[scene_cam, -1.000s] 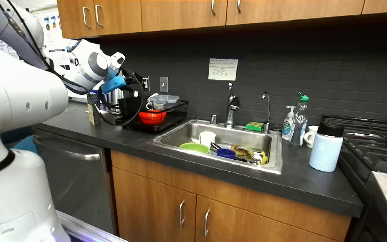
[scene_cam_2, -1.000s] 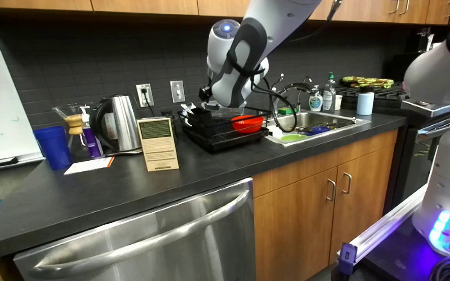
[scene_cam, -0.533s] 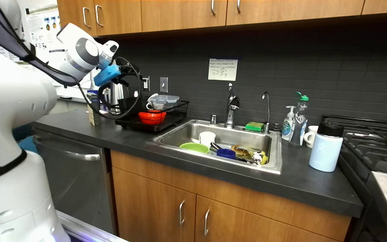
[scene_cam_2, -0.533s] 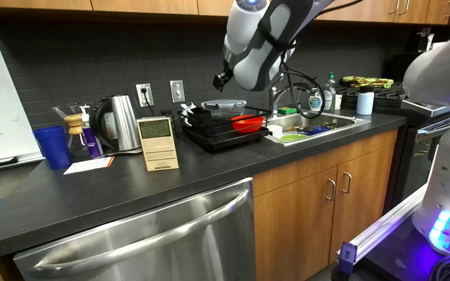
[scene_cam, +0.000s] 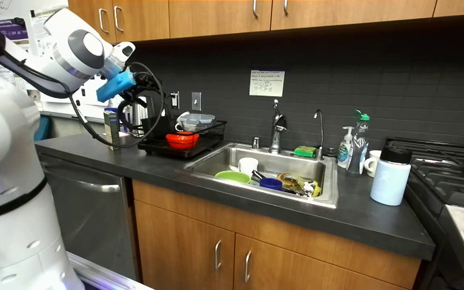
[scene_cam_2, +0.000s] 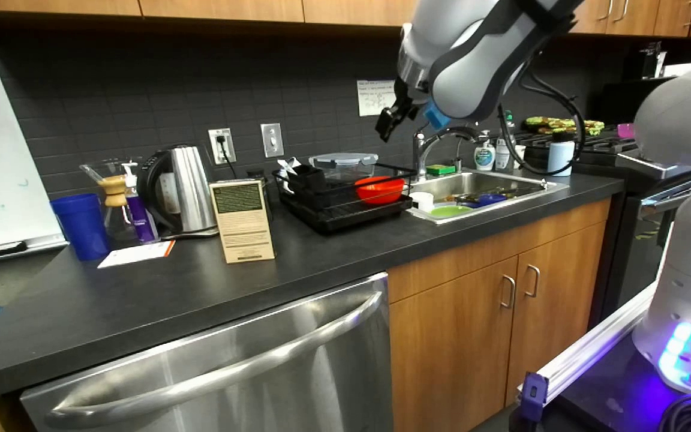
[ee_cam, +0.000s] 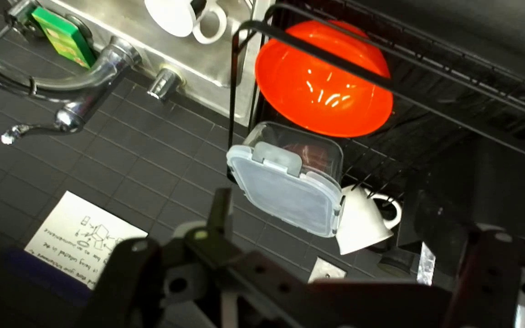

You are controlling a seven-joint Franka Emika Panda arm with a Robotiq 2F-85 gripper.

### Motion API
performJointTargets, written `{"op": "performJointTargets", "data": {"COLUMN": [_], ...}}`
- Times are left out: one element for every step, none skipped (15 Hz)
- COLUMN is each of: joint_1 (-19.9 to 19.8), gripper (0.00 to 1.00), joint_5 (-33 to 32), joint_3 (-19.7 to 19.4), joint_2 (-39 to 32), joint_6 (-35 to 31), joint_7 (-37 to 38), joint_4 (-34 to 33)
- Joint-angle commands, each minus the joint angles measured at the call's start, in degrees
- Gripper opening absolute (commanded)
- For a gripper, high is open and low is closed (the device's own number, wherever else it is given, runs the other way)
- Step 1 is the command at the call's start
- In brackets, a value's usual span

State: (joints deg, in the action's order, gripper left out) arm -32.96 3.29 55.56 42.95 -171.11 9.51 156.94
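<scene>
My gripper hangs in the air above the black dish rack, fingertips pointing down. In the wrist view the gripper has its jaws wide apart, with nothing seen between them; the right finger is dark and hard to make out. In the rack are an orange-red bowl, a clear container with a pale blue lid, a white mug lying tilted and a black utensil holder. The container is nearest the gripper in the wrist view; I touch none of them.
The sink holds a green bowl, a blue cup and a white mug. A faucet stands behind it. A kettle and carton stand beside the rack. Cabinets hang above.
My arm and gripper have risen and drawn back from the rack, moving right in one exterior view and left in the opposite one. The things on the counter have not moved.
</scene>
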Motion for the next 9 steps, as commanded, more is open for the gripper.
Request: {"op": "performJointTargets", "data": {"joint_1": [11.0,11.2,13.5,14.7,15.8,16.8,17.4,18.4,19.9], "gripper": [1.0,1.0,1.0,1.0,1.0,1.0,1.0,1.0,1.0], "joint_5": [-2.2,-3.1,-3.7,-4.5,-5.3,-6.2,-7.2,-7.9,-8.3], "joint_3": [-12.1,-14.0,-17.0,-19.2,-21.3,-23.0,-24.3,-25.7,-27.7], "joint_2": [3.5,4.2,5.4,6.7,7.8,8.7,9.8,10.9,12.1], "joint_6": [6.9,10.4,12.4,14.4,16.2,18.1,19.5,21.5,23.9], "joint_7": [0.9,1.7,2.2,3.2,3.9,4.4,5.2,5.8,6.0], "joint_4": [4.8,2.7,3.1,2.8,2.5,2.2,1.9,2.0,2.9]}}
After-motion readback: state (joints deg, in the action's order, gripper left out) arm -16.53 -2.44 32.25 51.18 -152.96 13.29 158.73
